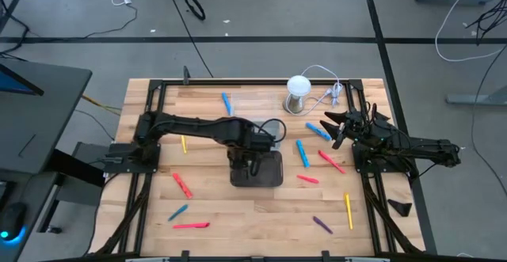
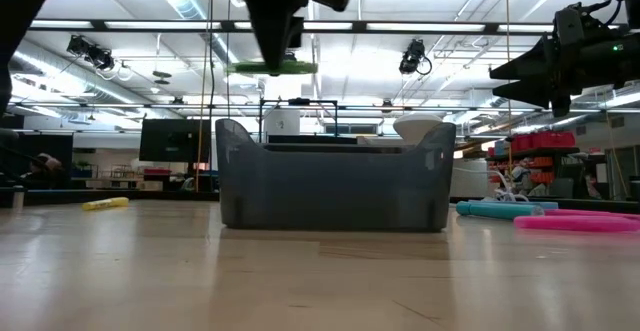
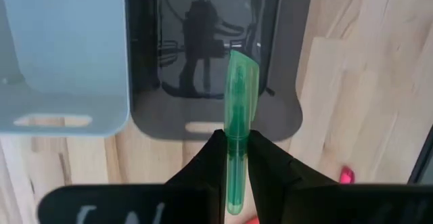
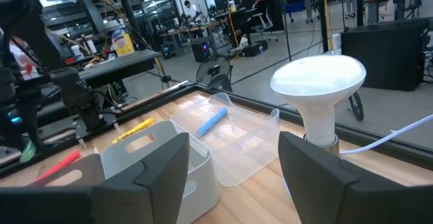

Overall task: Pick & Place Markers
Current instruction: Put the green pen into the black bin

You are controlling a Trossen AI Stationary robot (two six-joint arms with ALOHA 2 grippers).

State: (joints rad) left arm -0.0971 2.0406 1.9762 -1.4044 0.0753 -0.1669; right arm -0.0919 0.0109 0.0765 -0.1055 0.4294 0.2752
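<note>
One green marker [image 3: 238, 109] | clamped in left pincer [image 3: 235, 158] | above dark tray [image 3: 284, 82]

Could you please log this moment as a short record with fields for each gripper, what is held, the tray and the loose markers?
left gripper: shut on green marker, above the dark grey tray
tray contents: none visible in the left wrist view
right gripper: open, holding nothing, waiting at the table's right side near the white-domed cylinder
loose markers: blue, pink, yellow, purple ones scattered on the wooden table
</note>
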